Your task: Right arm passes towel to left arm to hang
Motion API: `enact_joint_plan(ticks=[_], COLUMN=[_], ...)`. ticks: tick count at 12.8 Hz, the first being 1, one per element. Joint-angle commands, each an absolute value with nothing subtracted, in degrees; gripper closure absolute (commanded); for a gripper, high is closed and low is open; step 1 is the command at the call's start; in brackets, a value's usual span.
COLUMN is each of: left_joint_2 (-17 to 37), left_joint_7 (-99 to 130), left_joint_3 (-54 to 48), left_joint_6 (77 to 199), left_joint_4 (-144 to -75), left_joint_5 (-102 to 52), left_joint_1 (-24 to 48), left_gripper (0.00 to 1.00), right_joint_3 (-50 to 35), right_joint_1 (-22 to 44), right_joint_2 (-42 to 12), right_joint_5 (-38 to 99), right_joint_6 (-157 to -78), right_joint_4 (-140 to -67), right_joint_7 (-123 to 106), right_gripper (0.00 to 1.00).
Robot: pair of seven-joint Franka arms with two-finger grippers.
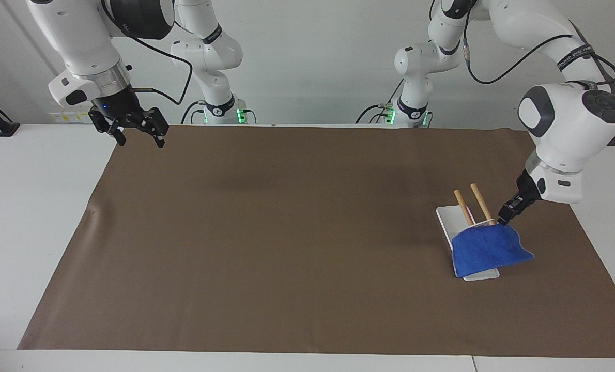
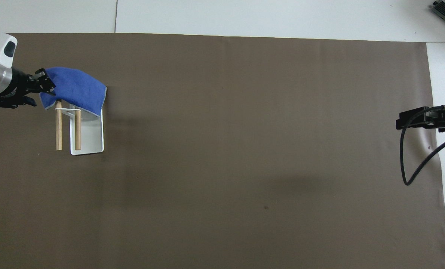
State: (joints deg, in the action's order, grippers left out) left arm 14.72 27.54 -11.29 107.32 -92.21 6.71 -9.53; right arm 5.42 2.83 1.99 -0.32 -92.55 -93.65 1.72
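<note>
Blue towel [image 1: 488, 249] draped over rack [image 1: 474, 206] on worktop [image 1: 287, 232]. Left tool [image 1: 506, 217] at towel's upper corner, grip unclear. Right tool [image 1: 134, 129] hovers apart, fingers spread.

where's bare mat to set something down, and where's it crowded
Free: the wide brown mat from the white tray to the right pincer, which hangs over the mat's edge. Crowded: the left arm's end, where the blue towel drapes the wooden bars with the left pincer at its edge.
</note>
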Motion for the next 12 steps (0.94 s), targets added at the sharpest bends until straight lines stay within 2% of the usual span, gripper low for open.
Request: enact_joint_plan(ticks=[1, 6, 8, 10, 12], left_joint_2=[16.52, 16.70, 15.83, 14.34, 12.05], left_joint_7=[20.60, 17.67, 17.31, 17.14, 14.60], left_joint_3=[-14.23, -18.19, -18.98, -19.51, -19.25], left_joint_6=[95.75, 82.90, 79.47, 77.17, 77.26], left_joint_4=[-86.32, -77.45, -76.29, -74.80, -74.71], left_joint_5=[10.28, 9.93, 9.23, 8.35, 7.21], left_joint_1=[-9.32, -9.40, -9.40, -9.40, -9.75], left_gripper=[0.42, 0.42, 0.42, 0.38, 0.30], right_joint_3=[5.36, 5.36, 5.36, 5.36, 5.36], right_joint_1=[2.90, 2.55, 2.37, 1.85, 1.85], right_joint_2=[0.79, 1.58, 1.58, 1.58, 1.58], right_joint_5=[-1.76, -1.23, -0.79, -0.70, -0.70], right_joint_6=[-90.61, -90.79, -90.79, -90.62, -90.62], right_joint_4=[-90.70, -92.02, -92.02, -92.02, -92.02], right_joint_7=[-0.70, -0.53, -0.44, -0.44, -0.44], right_gripper=[0.00, 0.00, 0.00, 0.00, 0.00])
